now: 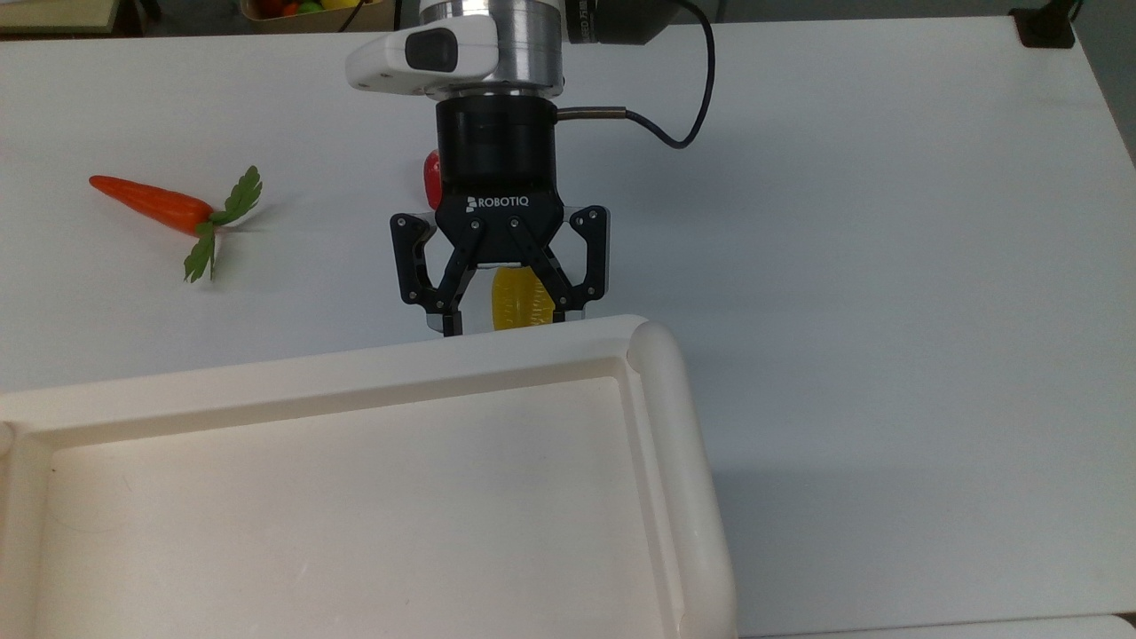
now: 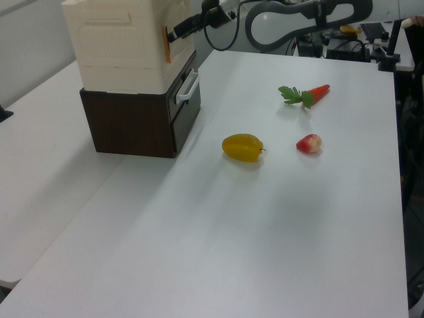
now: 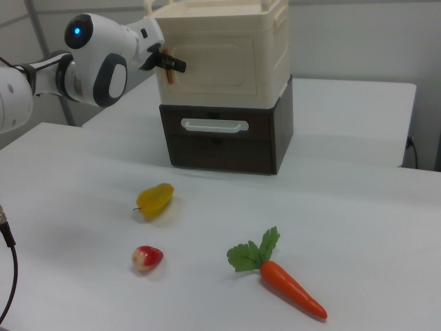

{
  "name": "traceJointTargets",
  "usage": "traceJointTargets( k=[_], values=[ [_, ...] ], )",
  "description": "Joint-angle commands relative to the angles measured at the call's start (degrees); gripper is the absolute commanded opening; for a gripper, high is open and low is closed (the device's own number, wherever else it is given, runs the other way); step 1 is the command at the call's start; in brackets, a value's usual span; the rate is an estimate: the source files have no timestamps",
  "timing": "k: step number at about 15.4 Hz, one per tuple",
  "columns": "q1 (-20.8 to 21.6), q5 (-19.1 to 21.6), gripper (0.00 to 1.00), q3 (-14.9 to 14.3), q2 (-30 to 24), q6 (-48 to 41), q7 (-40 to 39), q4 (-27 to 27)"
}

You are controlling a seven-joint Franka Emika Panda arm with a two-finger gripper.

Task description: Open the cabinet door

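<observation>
Tool (image 1: 504, 321): released, fingers spread, at the cabinet (image 3: 220, 55) front's side edge.
Cabinet door (image 3: 213, 65): directly ahead, shut.
Reason: positioned to catch the door's orange-fitted edge.

My white counter (image 2: 278, 225) carries a dark brown drawer unit (image 2: 136, 122) with the cabinet (image 2: 126, 46) stacked on it. A yellow toy fruit (image 2: 243, 147), a small red fruit (image 2: 309, 143) and a carrot (image 2: 306, 95) lie apart on it.

claw (image 3: 173, 66) at cabinet door (image 3: 213, 65) edge
</observation>
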Motion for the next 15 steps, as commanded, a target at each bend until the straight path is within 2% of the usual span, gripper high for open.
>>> traceJointTargets(
  k=[1,8,9,12,13,15],
  values=[
    [1.2,-0.9,0.75,-0.7,1.8,1.2,2.9,3.2],
    [2.4,-0.9,0.73,-0.7,1.8,1.1,2.9,3.2],
    [2.5,-0.9,0.63,-0.8,1.8,1.1,2.9,3.2],
    [2.7,-0.9,0.11,-0.8,1.8,1.1,2.9,3.1],
    [2.7,-1.2,0.00,-0.8,1.8,1.1,2.8,3.1],
    [2.6,-2.5,0.00,-0.8,1.7,1.1,2.5,2.9]
  ],
)
